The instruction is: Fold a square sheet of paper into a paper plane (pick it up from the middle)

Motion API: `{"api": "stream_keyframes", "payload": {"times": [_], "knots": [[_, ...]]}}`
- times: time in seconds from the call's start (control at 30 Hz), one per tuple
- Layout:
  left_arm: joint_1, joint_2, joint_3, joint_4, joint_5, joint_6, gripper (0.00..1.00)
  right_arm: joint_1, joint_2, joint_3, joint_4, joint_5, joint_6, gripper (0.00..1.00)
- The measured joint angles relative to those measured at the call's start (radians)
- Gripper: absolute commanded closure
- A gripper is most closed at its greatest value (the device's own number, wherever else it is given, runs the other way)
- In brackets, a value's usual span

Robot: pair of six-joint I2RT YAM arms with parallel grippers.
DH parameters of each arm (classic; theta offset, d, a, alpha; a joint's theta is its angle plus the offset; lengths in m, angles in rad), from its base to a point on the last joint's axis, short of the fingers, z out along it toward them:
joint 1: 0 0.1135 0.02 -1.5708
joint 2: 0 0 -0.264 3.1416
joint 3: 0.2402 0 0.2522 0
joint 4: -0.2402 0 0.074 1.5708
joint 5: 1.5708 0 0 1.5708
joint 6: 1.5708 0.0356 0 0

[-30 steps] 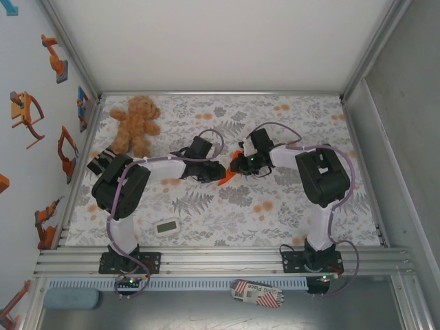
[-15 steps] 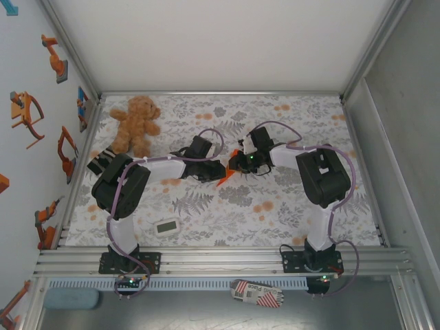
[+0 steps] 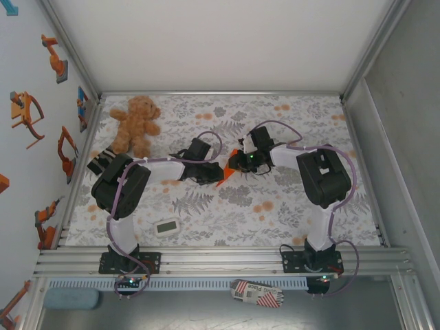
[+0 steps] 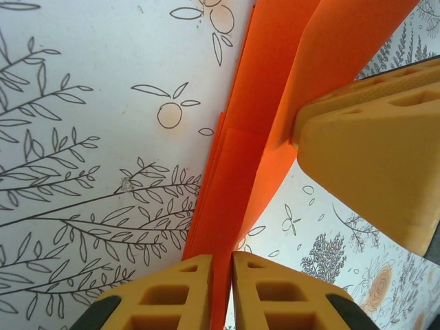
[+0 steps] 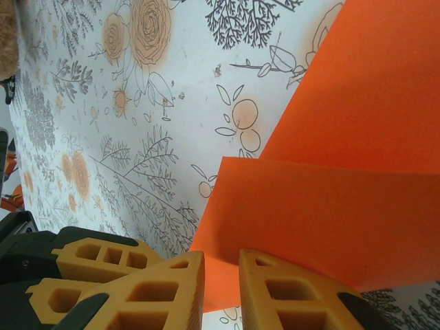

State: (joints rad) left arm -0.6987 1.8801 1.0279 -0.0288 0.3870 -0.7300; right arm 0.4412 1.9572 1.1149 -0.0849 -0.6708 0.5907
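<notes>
We see the folded orange paper (image 3: pixel 223 178) at the middle of the bench (image 3: pixel 289 206), between both arms; the left tool (image 4: pixel 221 294) is clamped on its edge, and the right tool (image 5: pixel 221 292) is parted at another flap

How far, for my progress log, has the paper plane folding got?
Done: the orange paper is already creased into stacked layers along a long fold. In hand: the left end effector pinches it between closed fingers, the right end effector's fingers are part open at it. Left: no finished pointed dart with wings shows yet, so further folds likely remain.
</notes>
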Motion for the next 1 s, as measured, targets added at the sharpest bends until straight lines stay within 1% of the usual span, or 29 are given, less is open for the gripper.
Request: {"api": "stream_keyframes", "payload": {"times": [0.07,0.3,0.73,0.9,1.0], "knots": [[0.0,0.0,0.0,0.003,0.001,0.0,0.85,0.0,0.0,0.0,0.0,0.0,0.0,0.8],[0.0,0.0,-0.002,0.006,0.004,0.007,0.78,0.0,0.0,0.0,-0.001,0.002,0.0,0.8],[0.0,-0.026,-0.017,-0.029,-0.002,0.058,0.79,0.0,0.0,0.0,-0.008,0.006,0.0,0.8],[0.0,-0.036,-0.022,-0.043,-0.002,0.069,0.76,0.0,0.0,0.0,-0.014,0.006,-0.001,0.8],[0.002,-0.048,-0.023,-0.053,-0.004,0.073,0.76,0.0,0.0,0.0,-0.016,0.006,-0.001,0.8]]}}
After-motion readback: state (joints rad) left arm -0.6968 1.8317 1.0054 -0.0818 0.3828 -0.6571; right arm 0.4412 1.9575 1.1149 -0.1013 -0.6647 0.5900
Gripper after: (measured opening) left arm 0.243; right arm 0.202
